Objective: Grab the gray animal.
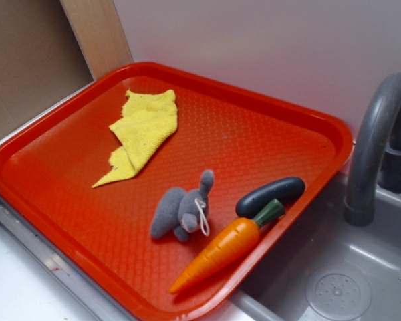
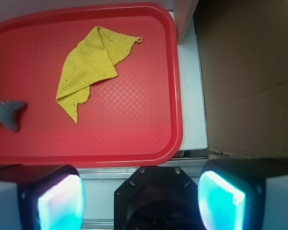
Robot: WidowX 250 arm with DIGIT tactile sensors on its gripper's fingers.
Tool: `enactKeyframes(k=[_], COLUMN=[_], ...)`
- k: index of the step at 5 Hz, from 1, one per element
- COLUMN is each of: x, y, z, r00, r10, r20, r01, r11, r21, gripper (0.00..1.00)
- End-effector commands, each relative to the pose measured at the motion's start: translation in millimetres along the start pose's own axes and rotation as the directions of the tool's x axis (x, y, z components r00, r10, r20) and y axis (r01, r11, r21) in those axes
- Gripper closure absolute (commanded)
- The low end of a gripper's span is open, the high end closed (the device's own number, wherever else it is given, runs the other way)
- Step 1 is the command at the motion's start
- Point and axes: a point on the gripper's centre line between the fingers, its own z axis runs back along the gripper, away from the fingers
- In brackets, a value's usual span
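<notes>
Lying nearest on the tray: carrot, then the bunny just beside it, dark vegetable behind, cloth farthest. Gripper is seen with fingers spread, well clear of the bunny.

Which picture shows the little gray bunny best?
The exterior view: the small fuzzy gray plush bunny is whole there, ear up, lying on the red plastic tray beside the orange toy carrot. The wrist view catches only a gray bit of it at the left edge.
</notes>
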Motion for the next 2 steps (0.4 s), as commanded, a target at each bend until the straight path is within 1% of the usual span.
enactKeyframes(k=[1,2], x=[0,29], y=[0,-6], z=[0,-4], r00=[1.0,0.964], r10=[0.0,-0.254], r20=[0.0,-0.078], r01=[0.0,0.259], r11=[1.0,0.964], r21=[0.0,0.062], gripper=[0.0,0.0])
